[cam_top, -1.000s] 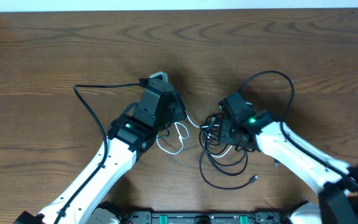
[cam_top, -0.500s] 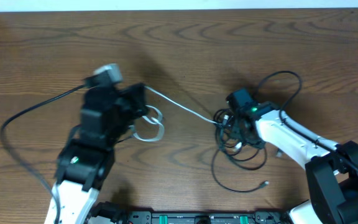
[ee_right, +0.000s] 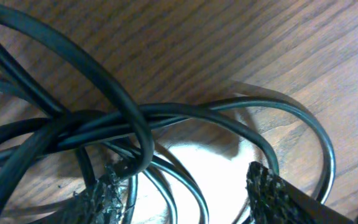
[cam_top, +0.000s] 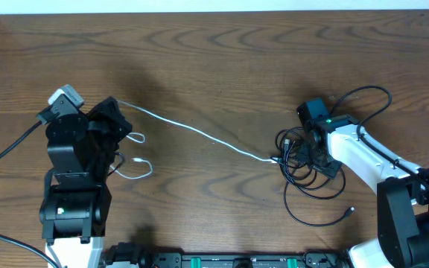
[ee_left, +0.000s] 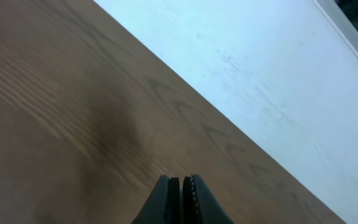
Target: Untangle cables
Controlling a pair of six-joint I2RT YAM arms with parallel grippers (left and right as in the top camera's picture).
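left gripper (ee_left: 180,198): fingers are pressed flat together in the wrist view, with basically no gap. No cord is seen at the very tips there. From overhead it's parked at the left of the frame (cam_top: 116,117), and a cord is seen coming straight out of it, so a pinch further in is what it looks like.

white cable (cam_top: 199,132): it's stretched in a near-straight line from the left gripper, down and right across the middle of the frame to the edge of the black tangle. A slack loop and a loose end are left hanging from the left gripper.

right gripper (ee_right: 191,186): the two mesh-textured fingers are held well apart, with black cord lying between and over them. Nothing is clamped, it's just straddled. From overhead it's seen right of centre (cam_top: 302,152), nose down on the tangle.

black cables (cam_top: 307,175): they're bunched in a knotty pile under and just below the right gripper. Wide loops are spilled toward the lower right, and one small plug end is left out at the bottom right. Up close (ee_right: 135,118) several strands are crossed over each other.

table (cam_top: 222,67): brown wood grain, and the black tangle is laid on it.

white surface (ee_left: 278,74): it's seen past the table edge, in the upper right of the left wrist view.
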